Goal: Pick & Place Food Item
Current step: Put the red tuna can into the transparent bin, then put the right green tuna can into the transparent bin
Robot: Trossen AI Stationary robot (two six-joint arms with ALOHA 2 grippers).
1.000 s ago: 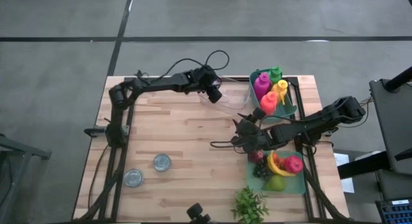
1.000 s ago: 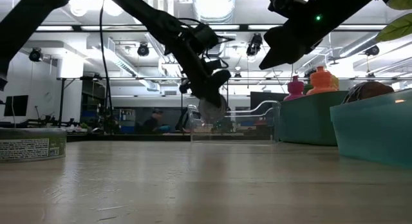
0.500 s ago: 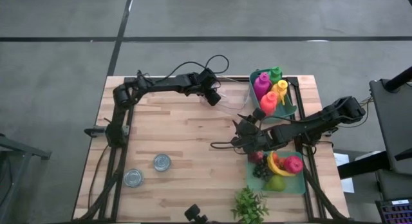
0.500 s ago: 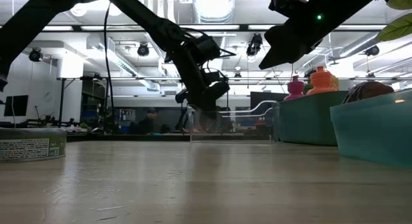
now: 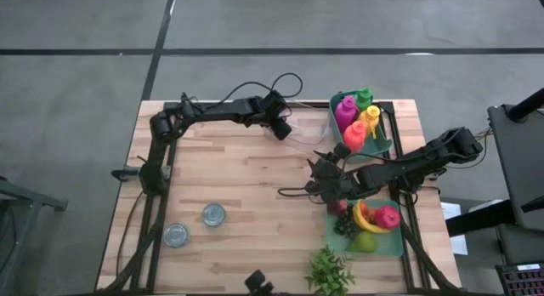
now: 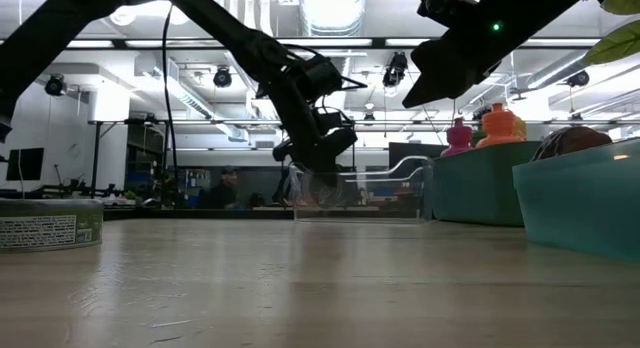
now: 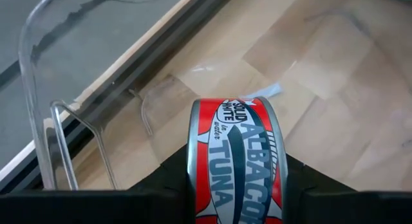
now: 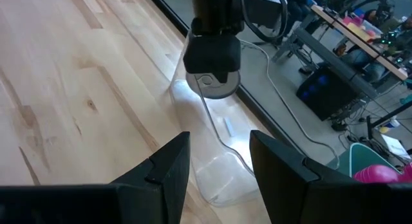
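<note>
A tuna can with a red label point(image 7: 235, 159) is held on edge by my left gripper point(image 5: 279, 129), which is shut on it. They are at the table's far edge, over the left end of a clear plastic container point(image 5: 308, 145). In the low view the can point(image 6: 320, 186) shows behind the container's clear wall point(image 6: 380, 193). My right gripper point(image 5: 316, 173) waits open at the right middle of the table, nothing between its fingers point(image 8: 168, 166). My left gripper pinches the can between its two fingers, one on each flat end, with the labelled round side point(image 7: 233, 130) facing out between them. The fingers slant down from the table's left. The can stands on edge inside the container; whether it touches the container's floor I cannot tell.
A teal bin of coloured bottles point(image 5: 360, 119) stands at the far right and a teal bin of fruit point(image 5: 371, 223) at the near right. Two more cans point(image 5: 214, 214) point(image 5: 175, 235) sit near the left front, and a green plant point(image 5: 330, 270) lies at the front edge.
My left gripper has sunk with the tuna can and tipped further down, so the can now sits behind the clear container's wall instead of above its rim. It has moved only slightly for the last half second.
</note>
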